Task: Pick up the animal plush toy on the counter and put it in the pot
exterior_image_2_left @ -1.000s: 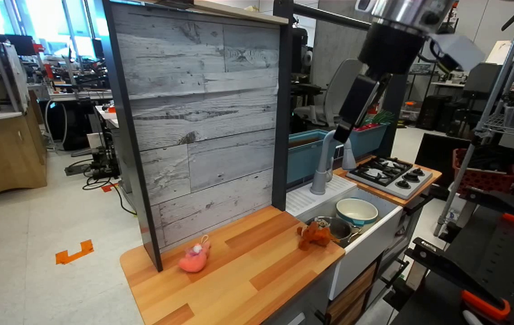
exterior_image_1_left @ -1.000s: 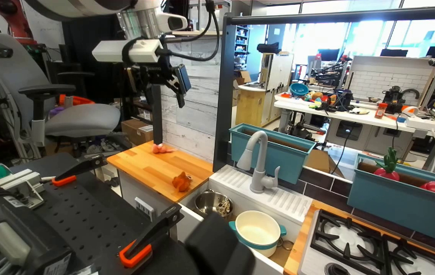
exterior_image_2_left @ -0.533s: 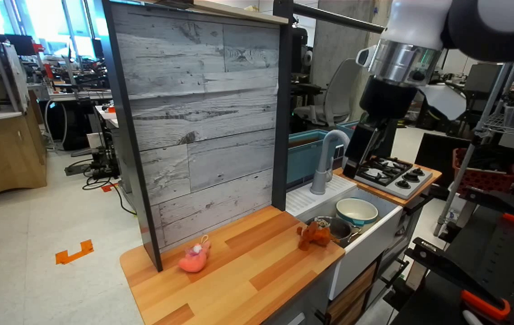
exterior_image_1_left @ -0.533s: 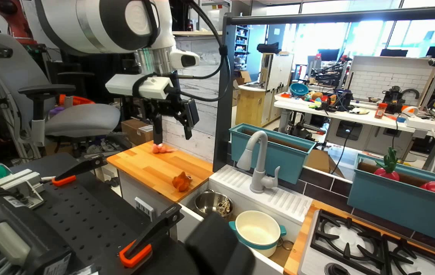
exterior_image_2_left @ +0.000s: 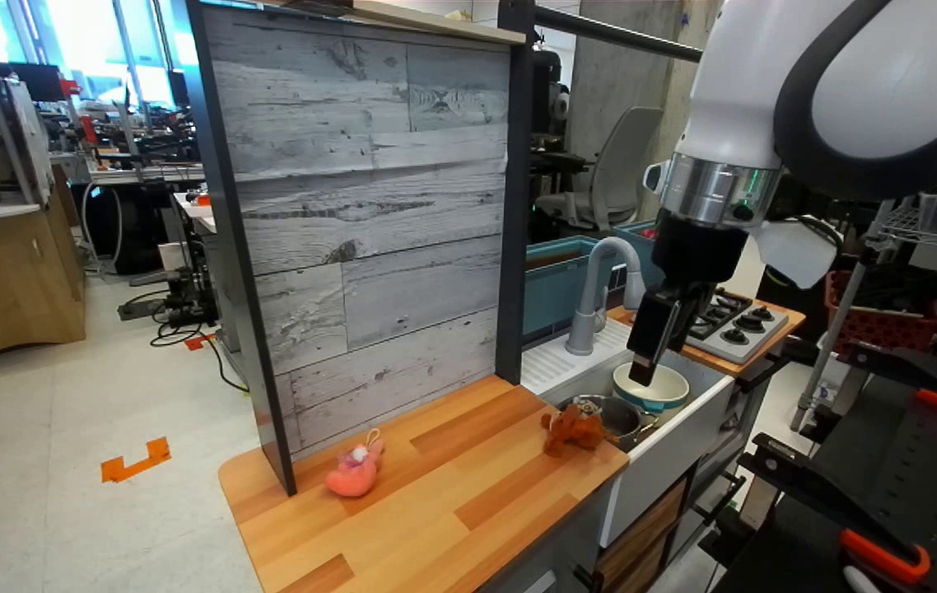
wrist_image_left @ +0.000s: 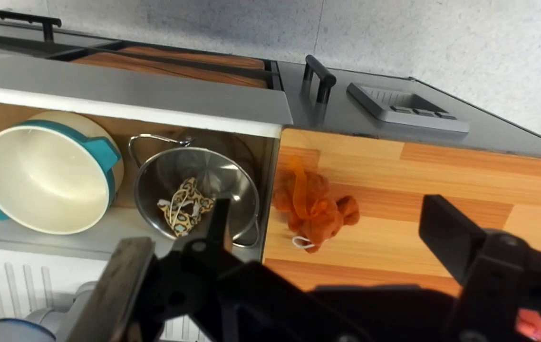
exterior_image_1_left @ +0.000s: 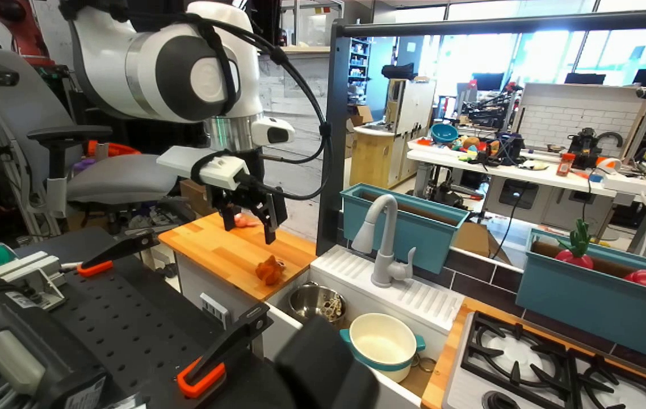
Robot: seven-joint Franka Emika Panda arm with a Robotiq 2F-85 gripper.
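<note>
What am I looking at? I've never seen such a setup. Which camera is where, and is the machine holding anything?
The machine is a robot arm, with a black gripper as its hand. The two wider views come from cameras outside the robot; the close, downward view comes from a camera on its wrist. On the wooden counter lie an orange-brown plush toy and, farther from the sink, a pink toy. In the sink sit a cream pot with teal handles and a metal pot with something spotted inside. The gripper is open in midair, holding nothing.
</note>
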